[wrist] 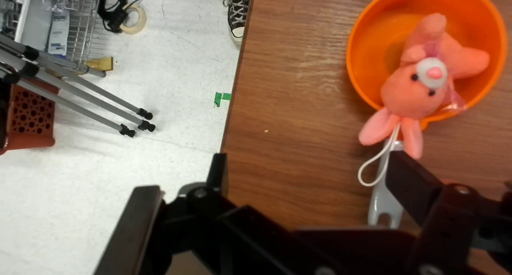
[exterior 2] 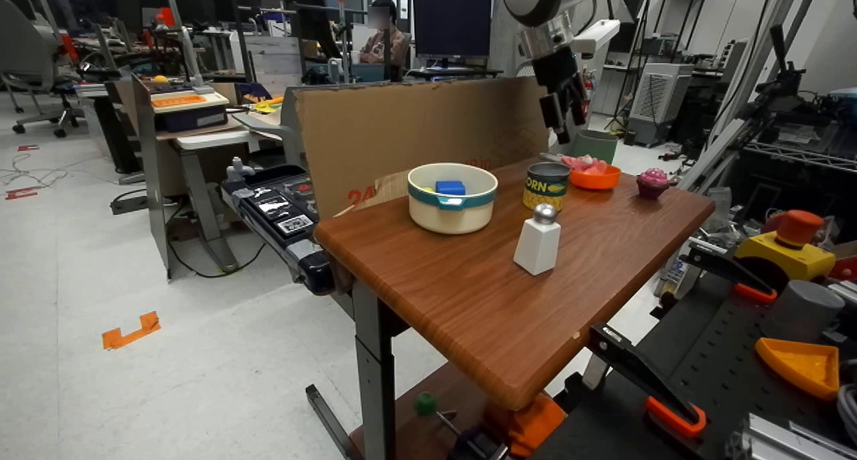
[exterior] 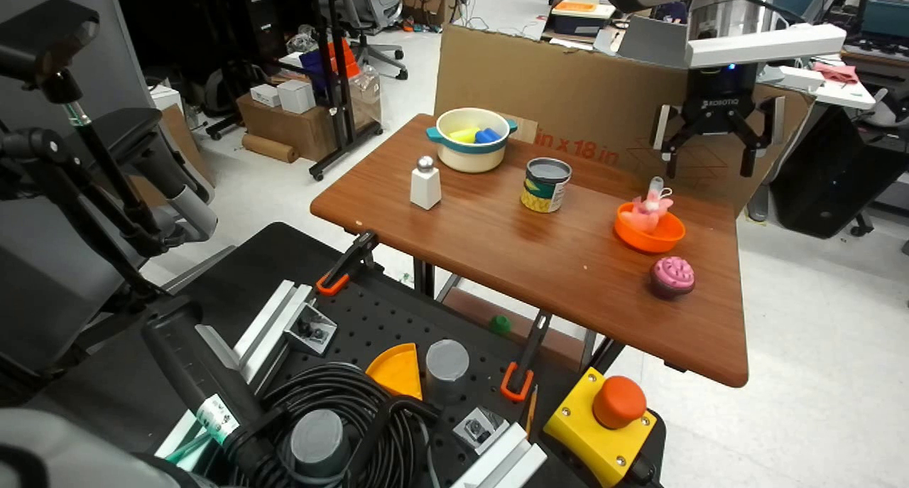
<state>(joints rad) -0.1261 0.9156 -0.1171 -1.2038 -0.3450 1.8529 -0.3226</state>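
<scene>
My gripper [exterior: 709,164] hangs in the air above the table's far right part, jaws wide apart with nothing between them. In the wrist view, the fingertips of my gripper [wrist: 307,157] frame bare wood. Nearest to it is an orange bowl [wrist: 368,35], with a pink plush rabbit [wrist: 402,93] lying in it. A grey handle [wrist: 382,201] with a hole at its end sticks out under the rabbit's ears, partly hidden by the right finger. A white cord loop [wrist: 362,175] lies over that handle. In front of the bowl sits a pink-topped cupcake [exterior: 672,276].
A can of corn [exterior: 545,190], a white shaker [exterior: 425,186] and a cream pot [exterior: 472,160] stand on the wooden table [exterior: 497,239]. Yellow and blue pieces lie in the pot. Cardboard [exterior: 561,90] rises behind the table. Clamps [exterior 2: 643,373] grip its front edge.
</scene>
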